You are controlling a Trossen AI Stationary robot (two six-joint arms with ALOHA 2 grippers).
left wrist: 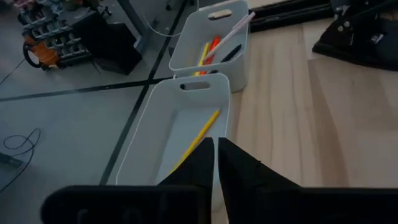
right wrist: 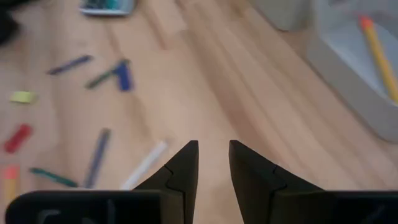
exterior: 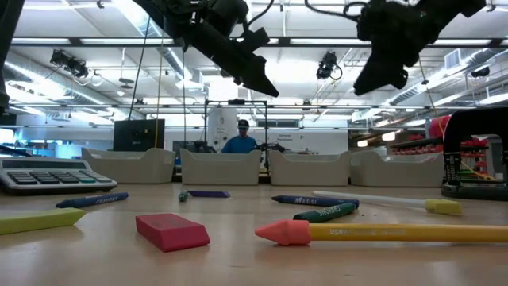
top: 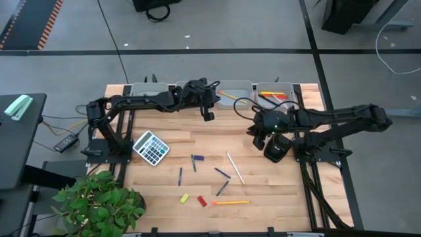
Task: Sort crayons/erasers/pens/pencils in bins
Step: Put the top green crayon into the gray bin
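- Bins (top: 237,87) seen from the high view: a row along the table's far edge. The left gripper (top: 208,113) hangs just short of that row, near the third bin; a yellow pencil (top: 227,96) lies in that bin, just beyond the fingertips.
- The right gripper (top: 258,140) sits over bare wood, nearer the table's middle, with a pale pencil (top: 235,168) and dark crayons (top: 222,173) on the near side of it. A calculator (top: 151,147) lies well off to the left arm's side; a plant (top: 99,201) stands at the near corner.
- Low view: both grippers hang high above the table, clear of everything. Below them lie a red eraser (exterior: 171,230), a long yellow pencil with a pink tip (exterior: 381,232) and several crayons. The four bins stand behind; a person (exterior: 240,139) shows beyond them.
- Left wrist view: the left gripper's fingers (left wrist: 199,165) stand nearly together, a thin slit between them, nothing held. Straight ahead is the bin with the yellow pencil (left wrist: 198,142); the next bin (left wrist: 214,37) beyond holds orange, yellow and pale sticks.
- Right wrist view: the right gripper's fingers (right wrist: 186,165) stand parted with a clear gap, empty. Ahead lie the pale pencil (right wrist: 144,165), blue and green crayons, a yellow eraser (right wrist: 22,96) and a red eraser (right wrist: 17,137); a bin wall (right wrist: 348,74) stands to one side.
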